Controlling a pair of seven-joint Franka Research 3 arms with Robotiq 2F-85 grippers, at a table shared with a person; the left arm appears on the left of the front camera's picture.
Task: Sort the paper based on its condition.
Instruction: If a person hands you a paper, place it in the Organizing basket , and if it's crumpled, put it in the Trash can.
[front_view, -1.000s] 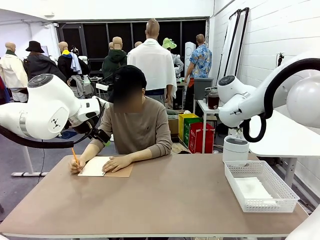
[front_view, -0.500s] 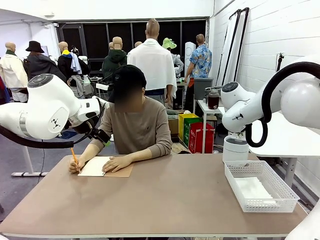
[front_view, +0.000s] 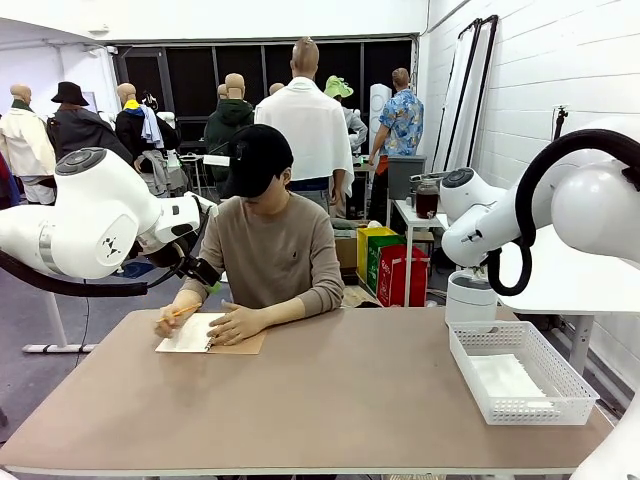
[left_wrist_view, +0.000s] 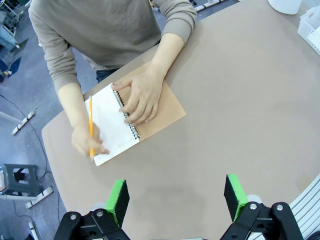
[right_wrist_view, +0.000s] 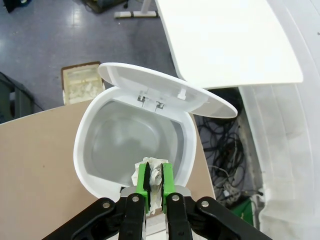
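Right gripper: jaws pressed nearly together, pinching a wad of crumpled paper between the green pads, with white creases bulging out on either side. It hangs directly above a white bin whose lid is flipped up and whose inside looks bare. Left gripper: jaws spread wide, nothing between them, poised over the brown table near the person's end. Below it lies a spiral notebook, opened to a white page and resting on its brown cover. One hand is flat on the spiral; the other hand, blurred, holds a yellow pencil on the page. At the robot's right, a white mesh basket sits on the table just beside the bin, with a flat white sheet lying inside.
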